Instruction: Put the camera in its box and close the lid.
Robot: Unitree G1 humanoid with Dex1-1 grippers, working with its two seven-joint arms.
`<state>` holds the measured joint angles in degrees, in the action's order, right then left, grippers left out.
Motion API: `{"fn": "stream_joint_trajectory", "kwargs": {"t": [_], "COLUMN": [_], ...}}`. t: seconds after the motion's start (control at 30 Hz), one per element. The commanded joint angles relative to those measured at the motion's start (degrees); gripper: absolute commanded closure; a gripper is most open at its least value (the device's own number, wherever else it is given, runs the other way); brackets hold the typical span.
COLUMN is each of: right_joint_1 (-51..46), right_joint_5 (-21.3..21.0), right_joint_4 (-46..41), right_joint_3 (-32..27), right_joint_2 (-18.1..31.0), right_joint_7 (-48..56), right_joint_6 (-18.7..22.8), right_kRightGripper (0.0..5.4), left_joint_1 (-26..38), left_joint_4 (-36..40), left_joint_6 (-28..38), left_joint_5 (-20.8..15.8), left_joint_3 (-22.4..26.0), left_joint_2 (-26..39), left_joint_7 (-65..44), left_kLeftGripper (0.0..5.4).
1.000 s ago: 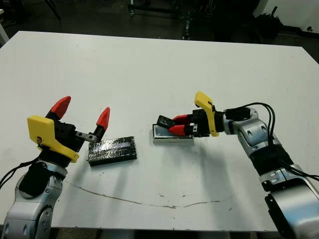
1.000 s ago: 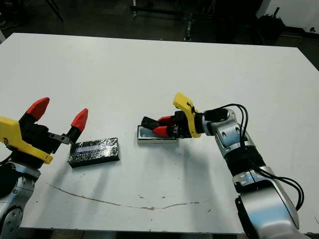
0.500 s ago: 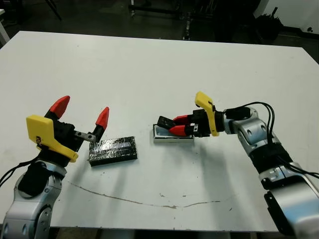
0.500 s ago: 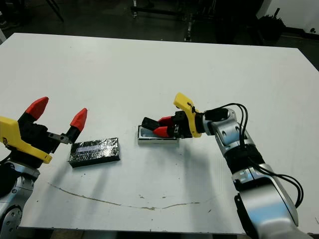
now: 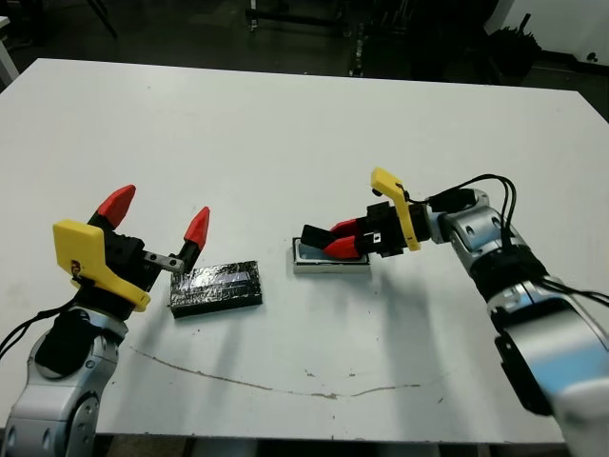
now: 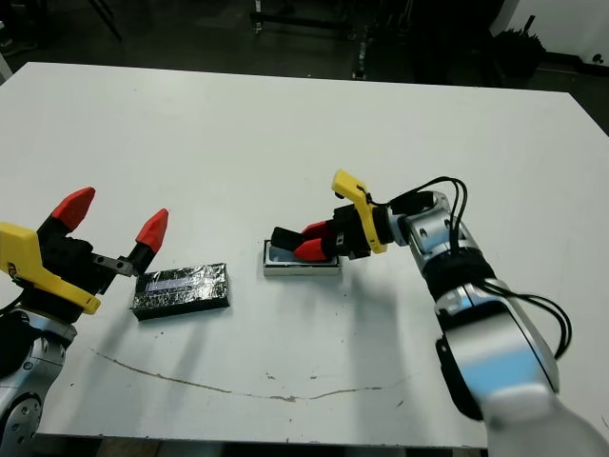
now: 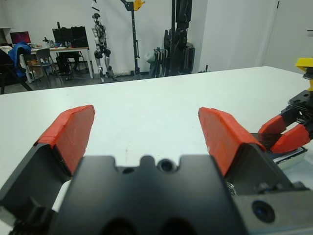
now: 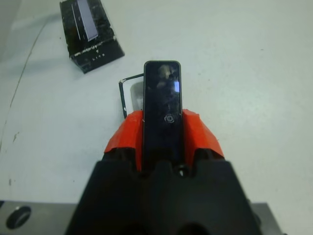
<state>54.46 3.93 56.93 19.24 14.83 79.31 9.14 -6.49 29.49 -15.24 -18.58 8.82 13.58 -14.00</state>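
Observation:
My right gripper [image 5: 335, 238] is shut on the camera [image 5: 312, 235], a flat black bar [image 8: 162, 100] that sticks out past the red fingertips. It hangs slightly tilted just over the box [image 5: 330, 259], a shallow white tray with a thin black rim [image 8: 122, 94] at the table's middle. I cannot tell whether the camera touches the tray. To the left lies the lid [image 5: 215, 286], a glossy wrinkled black slab [image 8: 90, 36]. My left gripper [image 5: 160, 211] stands open just left of the lid, one finger [image 7: 222, 132] above its near end, holding nothing.
The white table [image 5: 285, 133] stretches wide behind both arms. A thin dark scratch [image 5: 276, 386] runs along the front. Beyond the far edge stand dark stands and equipment [image 5: 362, 29].
My right forearm has shifted a little and the camera now lies slightly lower and flatter over the box. The left arm, lid and box have not moved.

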Motion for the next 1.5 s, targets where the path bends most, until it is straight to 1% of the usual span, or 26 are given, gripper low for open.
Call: {"fn": "stream_joint_trajectory", "kwargs": {"t": [0.03,0.17,0.23,0.37,0.57,0.67,0.73,0.87,1.03,1.17,1.37,1.43,1.5], "right_joint_1": [-0.6,-0.2,0.4,0.9,0.9,1.3,1.2,1.2,1.2,2.1,2.8,3.0,2.9], "right_joint_5": [-3.4,-4.0,-4.5,-5.7,-5.9,-6.7,-7.1,-7.9,-8.1,-8.8,-9.3,-9.3,-9.5], "right_joint_4": [3.3,4.2,5.0,5.6,6.8,6.4,6.1,5.7,6.6,8.1,8.9,9.1,9.0], "right_joint_3": [1.5,1.1,1.3,1.5,1.1,1.8,1.9,2.2,1.8,1.9,1.7,1.5,1.5], "right_joint_2": [-0.9,-1.4,-1.6,-1.9,-2.3,-2.2,-2.0,-1.8,-1.7,-2.2,-2.7,-2.9,-2.9], "right_joint_7": [1.1,1.8,2.0,1.8,3.6,3.9,4.1,4.9,5.6,6.6,8.0,8.3,8.0], "right_joint_6": [0.1,-1.6,-0.9,-1.8,-2.7,-2.0,-2.8,-3.5,-6.3,-5.5,-5.8,-5.7,-6.6], "right_kRightGripper": [3.73,3.73,3.73,3.73,3.73,3.73,3.73,3.73,3.73,3.73,3.73,3.73,3.73], "left_joint_1": [-0.8,-1.0,-1.1,-1.0,-0.9,-0.9,-0.9,-0.9,-0.9,-1.0,-1.0,-0.9,-0.8], "left_joint_4": [0.3,0.4,0.6,0.7,0.6,0.7,0.5,0.8,1.3,1.6,1.5,1.5,1.4], "left_joint_6": [-0.3,-0.1,-0.5,-1.1,-1.1,-1.1,-0.9,-1.2,-2.3,-2.6,-2.7,-2.7,-2.6], "left_joint_5": [-0.1,0.2,0.0,-0.2,-0.1,0.0,-0.4,0.5,0.5,0.4,-0.5,-0.1,-0.3], "left_joint_3": [0.1,-0.1,-0.1,0.0,0.0,0.0,0.1,-0.1,-0.1,0.0,0.2,0.0,0.0], "left_joint_2": [0.4,0.4,0.3,0.4,0.5,0.7,0.5,0.8,0.7,0.5,0.4,0.5,0.6], "left_joint_7": [-0.3,-0.2,0.0,0.2,0.1,0.0,-0.2,0.2,0.8,0.9,0.6,0.7,0.5], "left_kLeftGripper": [0.0,0.0,0.0,0.0,0.0,0.0,0.0,0.0,0.0,0.0,0.0,0.0,0.0]}}
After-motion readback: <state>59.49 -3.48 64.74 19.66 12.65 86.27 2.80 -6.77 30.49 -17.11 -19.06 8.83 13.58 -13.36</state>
